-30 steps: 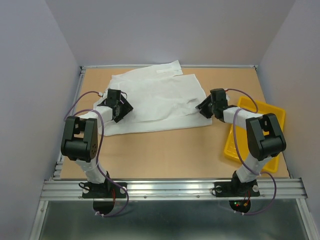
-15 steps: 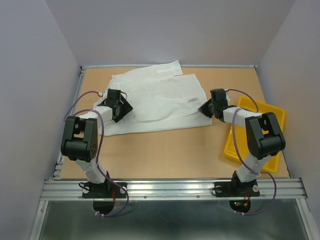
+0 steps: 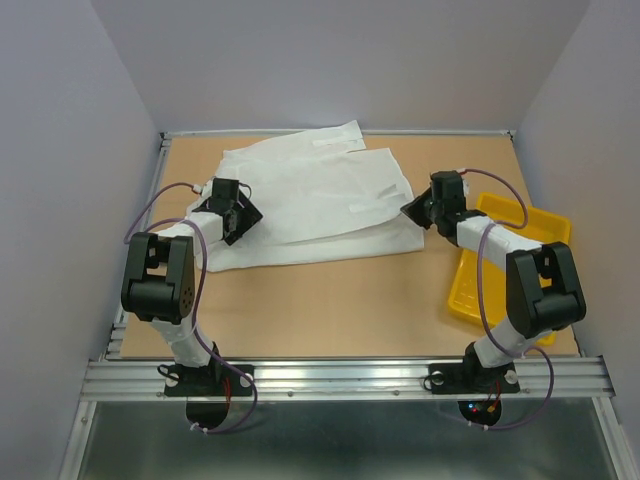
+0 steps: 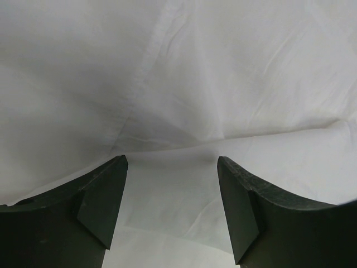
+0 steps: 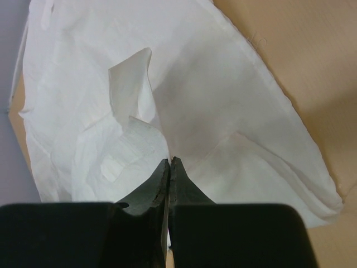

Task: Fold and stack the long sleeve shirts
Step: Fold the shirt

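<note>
Item, left side: left gripper, over the left border of the garment near the tabletop's left edge; jaws spread wide and released, nothing between the dark fingers, only creased cloth lying below them. Item, centre: one white long sleeve shirt, thin and wrinkled, spread flat across the far half of the tabletop, one part reaching up to the far edge, its near hem running roughly parallel to the near edge; seams and soft folds show in the left wrist view. Item, right of centre: right gripper, at the shirt's right border; jaws clenched tight together, with a raised fold of the fabric meeting their tips, so it appears to pinch the cloth there. Bare tan tabletop shows beyond the shirt's hem in the right wrist view. Item, right side: yellow plastic tray, lying along the right edge of the tabletop, partly hidden beneath the right arm, apart from the shirt.
</note>
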Motion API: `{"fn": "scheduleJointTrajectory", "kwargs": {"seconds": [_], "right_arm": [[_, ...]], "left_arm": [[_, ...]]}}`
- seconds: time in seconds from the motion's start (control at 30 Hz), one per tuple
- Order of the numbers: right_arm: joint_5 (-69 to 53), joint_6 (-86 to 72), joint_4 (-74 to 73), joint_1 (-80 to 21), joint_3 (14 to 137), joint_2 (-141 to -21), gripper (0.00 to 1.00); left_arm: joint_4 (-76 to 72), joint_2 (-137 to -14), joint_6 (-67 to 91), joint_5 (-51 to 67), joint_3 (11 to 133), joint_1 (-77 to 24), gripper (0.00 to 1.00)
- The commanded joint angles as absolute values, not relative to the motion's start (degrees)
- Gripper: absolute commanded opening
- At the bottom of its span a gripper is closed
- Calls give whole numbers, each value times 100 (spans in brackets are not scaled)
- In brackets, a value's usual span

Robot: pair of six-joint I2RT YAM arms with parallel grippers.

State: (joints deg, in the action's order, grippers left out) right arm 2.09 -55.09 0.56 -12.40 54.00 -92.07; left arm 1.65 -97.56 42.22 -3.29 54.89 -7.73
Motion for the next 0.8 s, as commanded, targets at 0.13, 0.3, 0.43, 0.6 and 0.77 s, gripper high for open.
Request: {"fn": "scheduleJointTrajectory", "kwargs": {"seconds": [0.13,0.3,0.43,0.6,0.77], "right_arm": [[255,-5405,-255,-1055,4896,-8991,1],[255,-5256,-308,-1037,4860,-9141,16],[272,-4809,-421,-1037,5062,-9044,38],[88,-4298,-642,-1037,5598,-8719,47],[-605,-4157,-545,-1195,6116,-8797,49]], "left_arm": [[395,-9782,4166,-501,5642,-703,77],[431,-9774,4113,-457,5686,-703,77],[457,-9607,3903,-255,5861,-712,81],[720,-9124,3604,-114,6300,-826,87],[765,-8886,3463,121,6609,-1273,89]]}}
